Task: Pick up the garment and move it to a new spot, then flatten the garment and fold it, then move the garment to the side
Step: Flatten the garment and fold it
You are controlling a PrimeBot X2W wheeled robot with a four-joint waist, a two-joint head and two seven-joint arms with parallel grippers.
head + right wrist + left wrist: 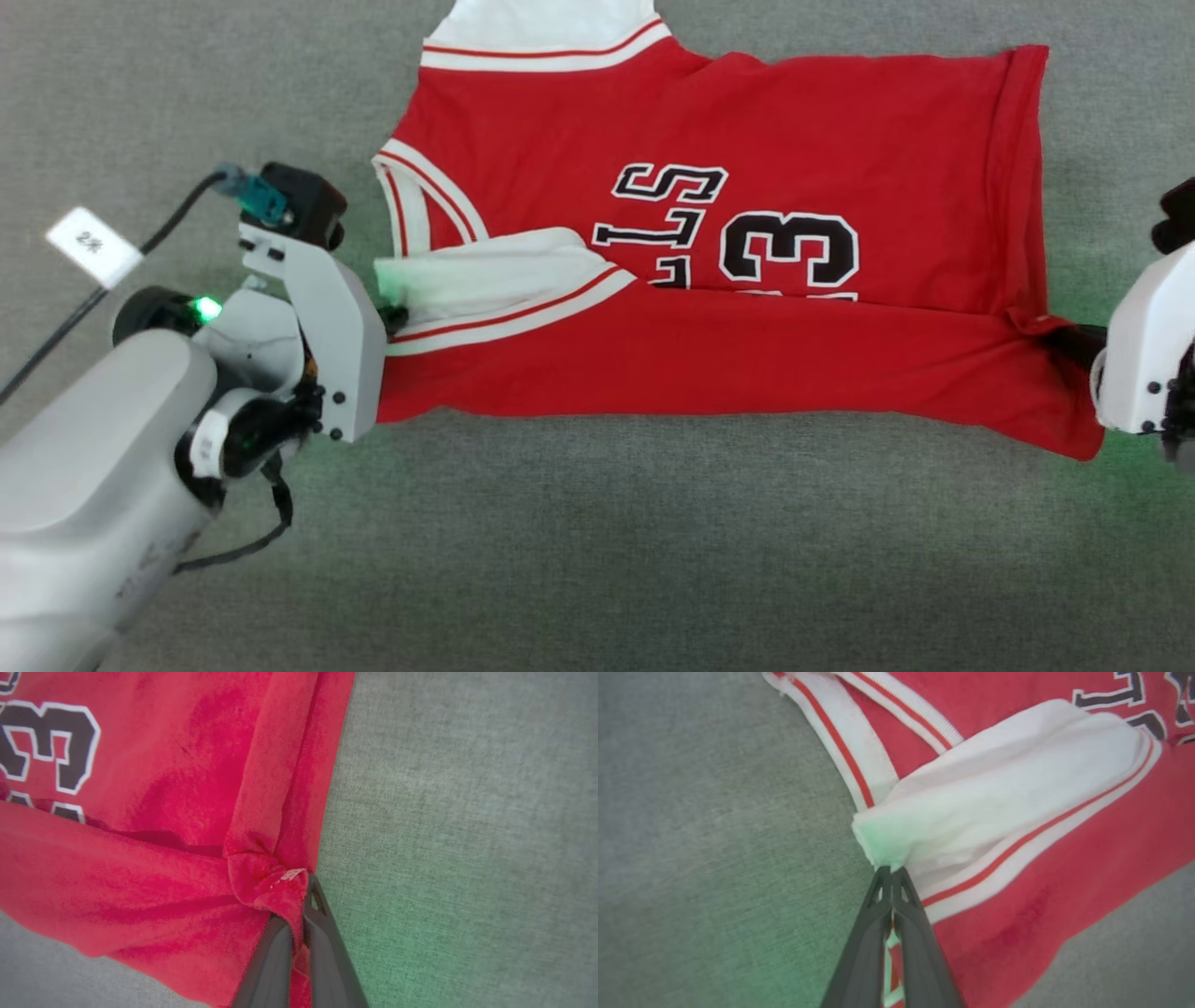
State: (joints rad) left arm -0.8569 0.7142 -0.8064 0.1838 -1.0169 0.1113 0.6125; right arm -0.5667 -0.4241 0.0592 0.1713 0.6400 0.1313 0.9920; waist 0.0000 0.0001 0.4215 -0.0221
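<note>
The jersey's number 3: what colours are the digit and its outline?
Black number 3, white outline, on the red garment; clearest in head view.

Most likely a robot lab or test station.
A plain grey woven surface (597,560) carries a single jersey (794,121). A pale robot arm (93,448) with a lit green lamp (207,308) trails an exposed black cable (56,338) bearing a white paper tag (93,245). Whether the surface is a bench or the floor cannot be told.

A grey, cloth-textured tabletop (597,560) lies flat; its weave is fine and even; a faint green tint colours patches.
</note>
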